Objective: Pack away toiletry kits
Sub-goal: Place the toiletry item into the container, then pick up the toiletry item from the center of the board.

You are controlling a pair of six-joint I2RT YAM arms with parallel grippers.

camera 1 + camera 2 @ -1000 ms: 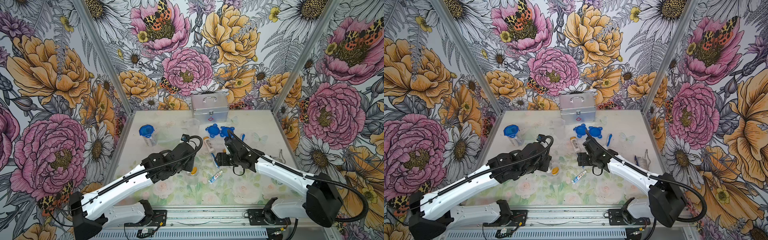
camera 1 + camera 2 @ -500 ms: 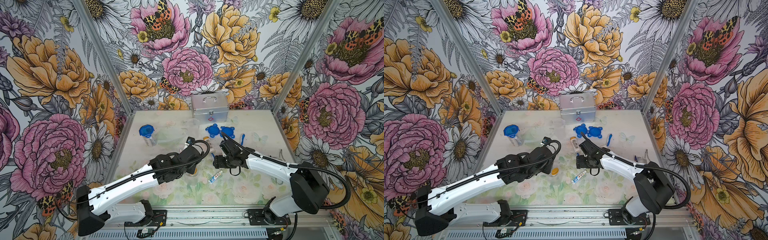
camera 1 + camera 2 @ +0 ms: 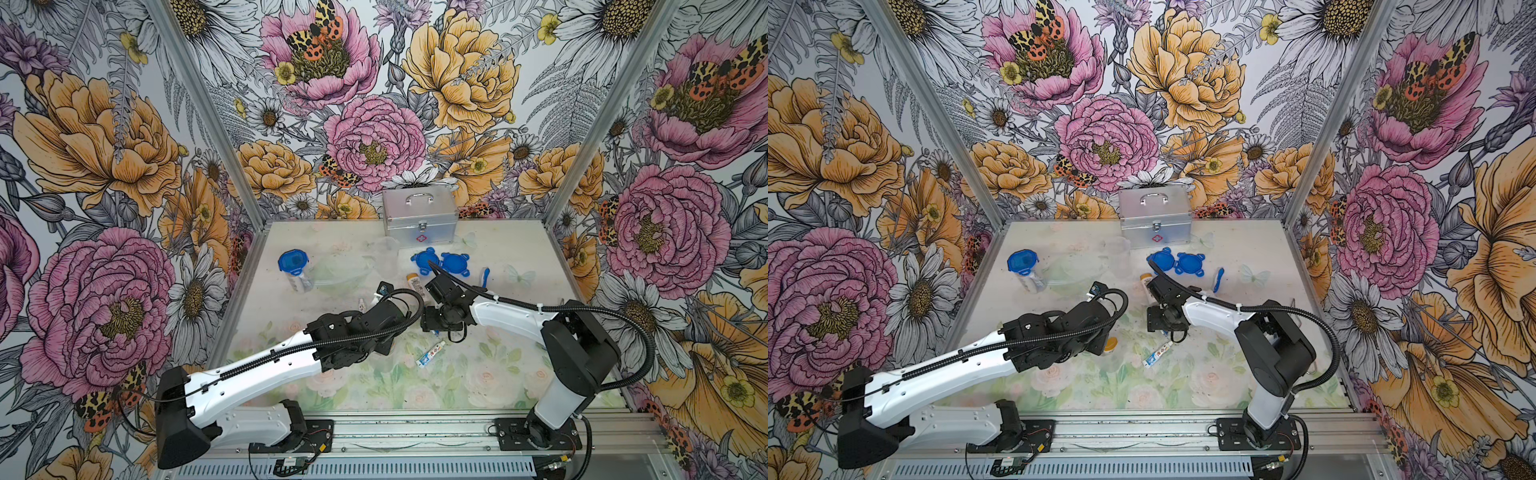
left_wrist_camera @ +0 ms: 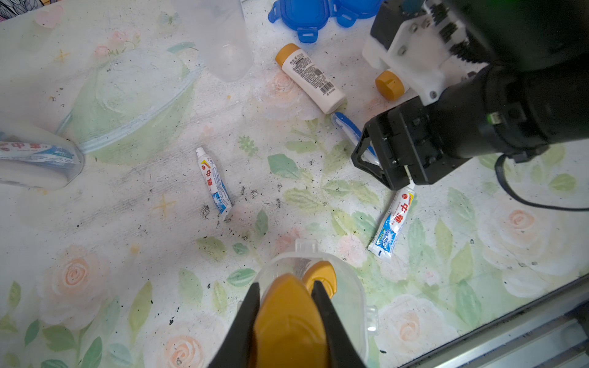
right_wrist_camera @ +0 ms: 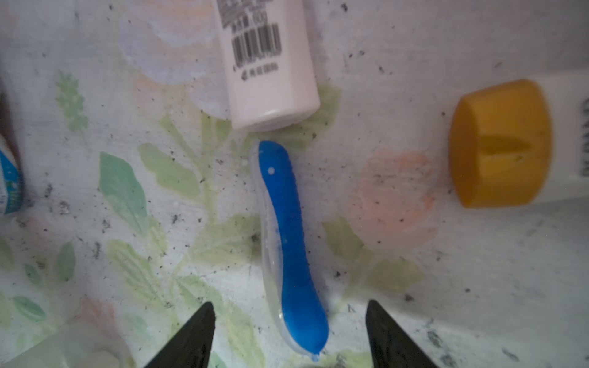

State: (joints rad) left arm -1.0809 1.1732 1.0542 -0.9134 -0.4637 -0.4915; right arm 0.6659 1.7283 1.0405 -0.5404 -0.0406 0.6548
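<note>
1. At the far left of the table (image 3: 498,374), a lidded cup (image 3: 293,270) stands closed.
2. The left gripper (image 4: 285,285) is clamped on a bottle (image 4: 288,321), with a finger on each side of its yellow cap. It holds the bottle over the mouth of an open cup (image 4: 350,296). Another yellow cap shows inside that cup.
3. A tube (image 4: 213,181) lies flat on the table, apart from the open cup. A second tube (image 4: 392,223) lies flat near the right gripper.
4. The right gripper (image 5: 290,302) has its jaws spread, one on each side of a toothbrush (image 5: 287,223), and neither touches it. The toothbrush lies flat, with one end just beside the base of a second bottle (image 5: 271,63), which also lies flat.
5. A third bottle (image 5: 500,143) lies near, its yellow cap toward the toothbrush.
6. Two blue lids (image 3: 424,259) lie touching each other, with a second toothbrush (image 3: 485,276) to their right.
7. A silver case (image 3: 419,216) stands shut at the back.
</note>
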